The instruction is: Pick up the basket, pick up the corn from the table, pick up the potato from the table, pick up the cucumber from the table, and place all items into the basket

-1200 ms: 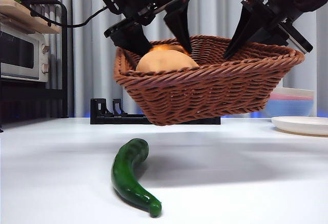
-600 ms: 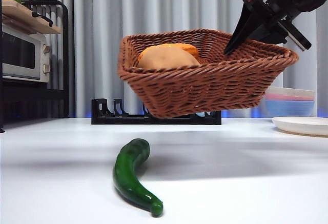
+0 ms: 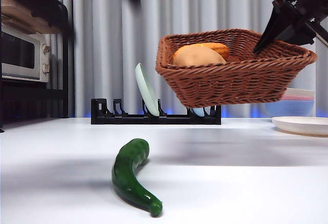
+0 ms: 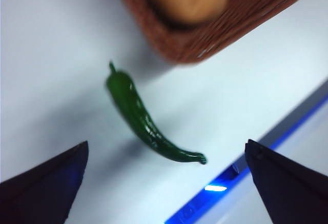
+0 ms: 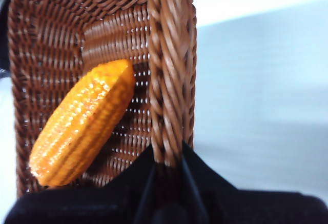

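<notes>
Right gripper (image 5: 166, 165) clamped on basket (image 5: 169, 70) rim, holding it above table (image 3: 230, 183), left gripper (image 4: 166, 175) jaws wide over cucumber (image 4: 146, 121)

A brown woven basket (image 3: 237, 70) hangs in the air above the white table (image 3: 246, 183), tilted, its right rim pinched by a black gripper (image 3: 266, 40) coming in from the top right corner. A tan potato (image 3: 197, 56) and orange corn (image 3: 215, 47) lie inside. A green cucumber (image 3: 131, 175) rests on the table, near the front
</notes>
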`<state>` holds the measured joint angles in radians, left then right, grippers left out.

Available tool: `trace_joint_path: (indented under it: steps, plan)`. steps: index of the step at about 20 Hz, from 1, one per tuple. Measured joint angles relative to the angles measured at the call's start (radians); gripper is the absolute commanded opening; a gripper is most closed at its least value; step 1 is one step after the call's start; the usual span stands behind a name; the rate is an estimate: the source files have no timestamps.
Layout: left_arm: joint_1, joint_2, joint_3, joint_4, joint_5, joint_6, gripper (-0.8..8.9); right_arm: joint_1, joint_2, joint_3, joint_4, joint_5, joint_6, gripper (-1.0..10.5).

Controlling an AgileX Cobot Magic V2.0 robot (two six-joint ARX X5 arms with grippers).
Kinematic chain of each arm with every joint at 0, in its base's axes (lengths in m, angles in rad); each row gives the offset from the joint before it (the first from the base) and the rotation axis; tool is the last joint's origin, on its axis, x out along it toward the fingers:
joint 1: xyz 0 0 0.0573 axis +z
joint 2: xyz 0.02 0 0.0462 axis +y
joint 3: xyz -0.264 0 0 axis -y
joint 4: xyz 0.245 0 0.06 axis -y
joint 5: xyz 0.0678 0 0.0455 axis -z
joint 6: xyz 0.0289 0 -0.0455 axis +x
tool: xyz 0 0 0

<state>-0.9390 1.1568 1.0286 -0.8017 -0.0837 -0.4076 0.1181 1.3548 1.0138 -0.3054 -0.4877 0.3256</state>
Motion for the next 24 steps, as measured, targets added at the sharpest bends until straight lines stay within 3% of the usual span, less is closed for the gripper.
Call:
trace_joint_path:
  steps: [3, 8, 11, 13, 15, 21, 24]
  plan:
    - [0.033, 0.120, -0.122, 0.110, 0.013, -0.043, 5.65, -0.018, 0.000, 0.000, 0.000, -0.011, 0.000, -0.1]
    - [0.060, 0.338, -0.119, 0.314, 0.070, -0.050, 5.61, -0.021, 0.000, 0.000, 0.000, -0.022, 0.000, -0.1]
    - [0.067, 0.411, -0.119, 0.351, 0.079, -0.049, 5.48, -0.021, 0.000, 0.000, 0.000, -0.023, 0.000, -0.1]
    - [0.072, 0.422, -0.111, 0.362, 0.076, -0.050, 3.13, -0.021, 0.000, 0.000, 0.000, -0.023, 0.000, -0.1]
    - [0.073, 0.428, -0.111, 0.365, 0.051, -0.045, -0.26, -0.021, 0.000, 0.000, 0.000, -0.023, 0.000, -0.1]
    - [0.076, 0.429, -0.112, 0.338, 0.032, -0.011, -0.08, -0.021, 0.000, 0.000, 0.000, -0.023, 0.000, -0.1]
    - [0.055, 0.314, -0.118, 0.232, 0.054, -0.004, -0.08, -0.021, 0.000, 0.000, 0.000, -0.023, 0.000, -0.1]
